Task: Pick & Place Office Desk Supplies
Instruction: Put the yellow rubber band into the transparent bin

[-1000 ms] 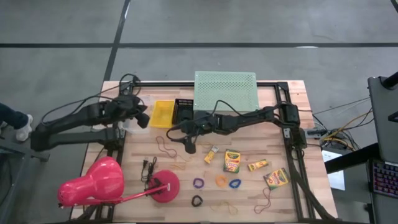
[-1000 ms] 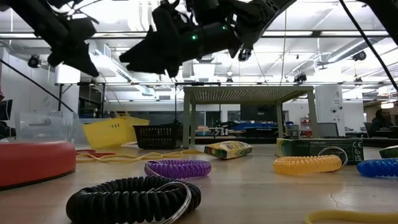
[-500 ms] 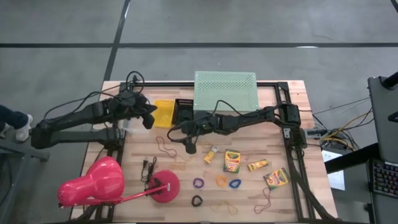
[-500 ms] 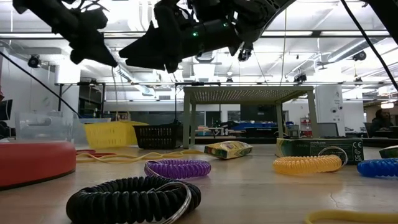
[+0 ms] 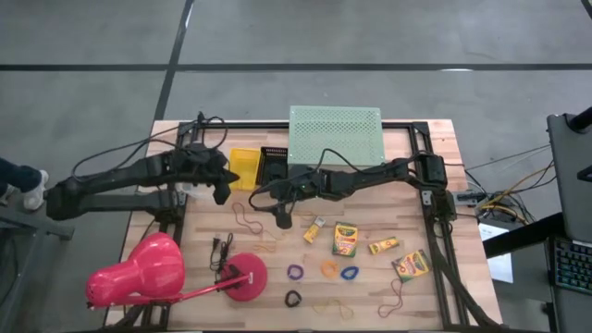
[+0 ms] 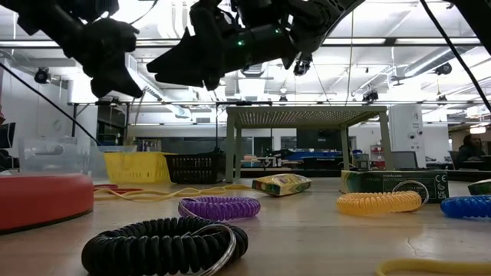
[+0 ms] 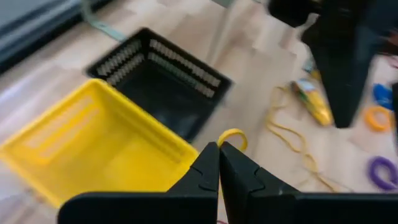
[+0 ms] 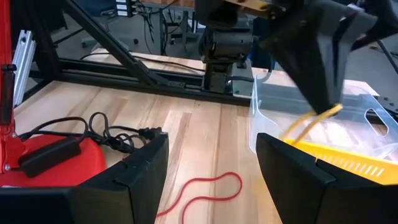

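We see the left gripper (image 5: 222, 190) raised just off the yellow basket (image 5: 243, 169), at its near edge, its fingers (image 7: 208, 169) pinched on a yellow rubber band (image 7: 232, 137). The black basket (image 5: 274, 166) stands just beside the yellow one, with the mint-green perforated shelf (image 5: 335, 133) to its right. The right gripper (image 5: 282, 218) hangs above bare wood beside tan rubber bands (image 5: 248, 220), its fingers (image 8: 140, 174) partly open and empty. On the worktop (image 5: 421, 222) lie crayon boxes (image 5: 345, 239) and purple (image 5: 295, 272), orange (image 5: 328, 268), blue (image 5: 349, 273) and black (image 5: 292, 298) ring loops, well apart, with open wood between. The pink desk lamp (image 5: 157, 273) fills the near left corner. Around the worktop we see grey floor (image 5: 370, 37)
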Robot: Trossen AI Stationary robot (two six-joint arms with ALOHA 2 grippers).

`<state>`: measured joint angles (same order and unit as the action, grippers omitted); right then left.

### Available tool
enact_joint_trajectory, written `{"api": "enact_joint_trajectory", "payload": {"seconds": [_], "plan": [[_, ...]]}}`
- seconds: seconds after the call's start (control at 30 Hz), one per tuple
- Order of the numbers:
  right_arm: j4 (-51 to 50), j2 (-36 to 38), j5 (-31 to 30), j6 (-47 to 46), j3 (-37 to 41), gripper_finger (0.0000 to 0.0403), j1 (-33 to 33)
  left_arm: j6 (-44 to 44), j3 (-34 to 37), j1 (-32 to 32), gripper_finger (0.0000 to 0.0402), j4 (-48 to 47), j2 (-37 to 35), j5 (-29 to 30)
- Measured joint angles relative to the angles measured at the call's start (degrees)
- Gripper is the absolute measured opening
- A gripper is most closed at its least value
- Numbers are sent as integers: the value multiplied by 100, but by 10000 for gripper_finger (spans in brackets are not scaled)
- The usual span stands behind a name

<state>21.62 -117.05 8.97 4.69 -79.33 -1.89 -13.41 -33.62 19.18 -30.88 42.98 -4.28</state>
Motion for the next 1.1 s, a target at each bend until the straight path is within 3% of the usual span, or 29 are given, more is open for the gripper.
{"api": "enact_joint_trajectory", "payload": {"seconds": [0.1,0.4,0.47,0.67,0.73,0.87,1.1], "plan": [[0,0,-2,0,0,237,-13,13,23,-1,6,-7,-4,-284],[-46,4,-7,99,0,237,-39,355,-663,1,6,-280,-211,-215],[-50,7,-7,136,0,237,-39,350,-964,-2,6,-552,-246,211],[-183,9,-7,132,0,237,-39,-288,-1827,2,6,-2258,-238,2832],[-198,9,-7,133,0,237,-39,-625,-1966,2,6,-2609,-241,3300],[-218,9,-6,133,0,237,-39,-789,-1973,2,6,-2781,-238,3235],[-232,9,3,131,0,237,-37,-810,-1323,9,6,-2786,-151,3235]]}}
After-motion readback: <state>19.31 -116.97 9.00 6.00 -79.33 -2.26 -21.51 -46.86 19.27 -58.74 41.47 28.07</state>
